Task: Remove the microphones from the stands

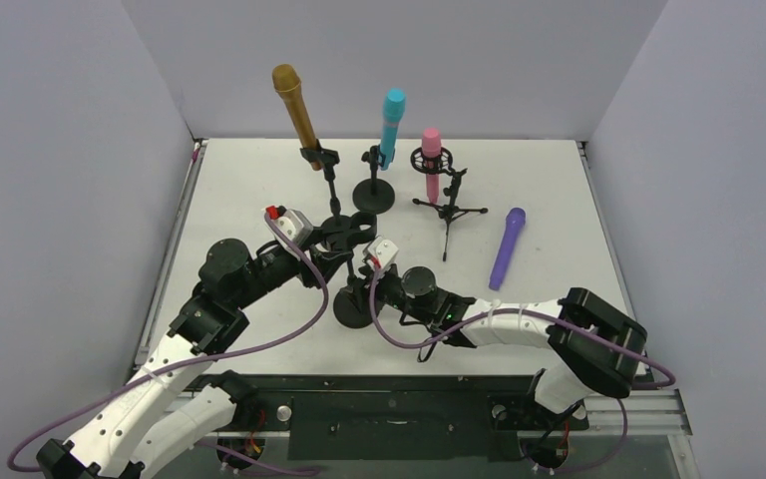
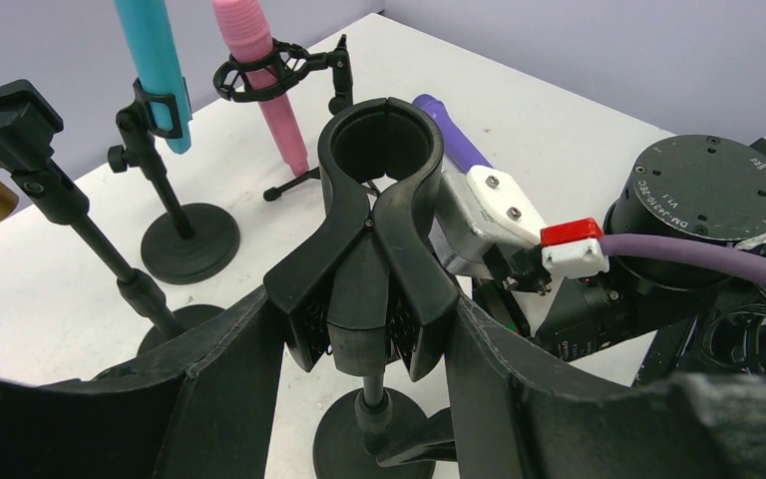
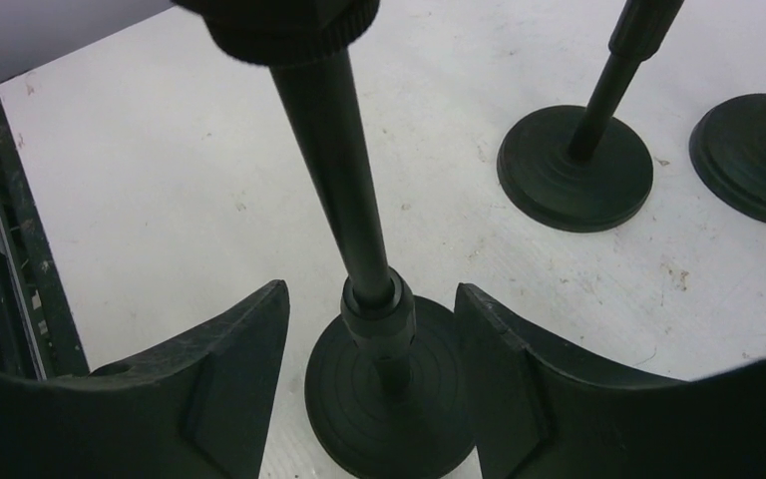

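Observation:
A purple microphone (image 1: 507,247) lies flat on the white table at the right; its end also shows in the left wrist view (image 2: 454,140). The front black stand (image 1: 351,309) carries an empty ring clip (image 2: 379,150). My left gripper (image 2: 361,299) is shut on the clip's two lower levers, and it shows in the top view (image 1: 334,239) too. My right gripper (image 3: 371,291) is open, its fingers either side of the stand's pole (image 3: 344,180) just above the round base (image 3: 389,399), without touching; in the top view it (image 1: 364,294) is low beside the stand.
Behind stand a gold microphone (image 1: 295,105) and a cyan microphone (image 1: 392,125) in clip stands, and a pink microphone (image 1: 431,160) in a tripod shock mount. Their round bases (image 3: 574,165) sit close behind the front stand. Grey walls enclose the table.

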`<act>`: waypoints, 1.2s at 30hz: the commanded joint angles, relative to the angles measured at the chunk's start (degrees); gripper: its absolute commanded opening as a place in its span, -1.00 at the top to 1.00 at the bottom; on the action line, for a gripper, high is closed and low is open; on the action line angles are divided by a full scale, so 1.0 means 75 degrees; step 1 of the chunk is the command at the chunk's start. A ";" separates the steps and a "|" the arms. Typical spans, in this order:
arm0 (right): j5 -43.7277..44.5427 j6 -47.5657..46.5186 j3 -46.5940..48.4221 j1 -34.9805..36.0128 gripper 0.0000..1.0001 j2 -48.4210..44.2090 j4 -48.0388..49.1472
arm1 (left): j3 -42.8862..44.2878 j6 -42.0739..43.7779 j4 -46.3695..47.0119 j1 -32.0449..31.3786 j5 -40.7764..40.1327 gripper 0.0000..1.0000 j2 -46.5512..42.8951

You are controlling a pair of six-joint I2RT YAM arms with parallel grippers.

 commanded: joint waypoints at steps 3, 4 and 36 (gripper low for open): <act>0.0209 0.0121 -0.0039 -0.0037 -0.23 -0.0772 -0.0336 | 0.0386 0.0001 -0.0160 -0.0043 0.0104 1.00 -0.0089; 0.0596 0.0273 -0.0140 -0.0042 -0.26 -0.0907 -0.0369 | 0.0383 0.0013 -0.0171 -0.0043 0.0100 1.00 -0.0089; 0.3943 0.1273 0.5619 0.0617 1.00 -0.1609 -0.6544 | 0.0268 0.0159 -0.0059 -0.0168 0.0296 1.00 0.0332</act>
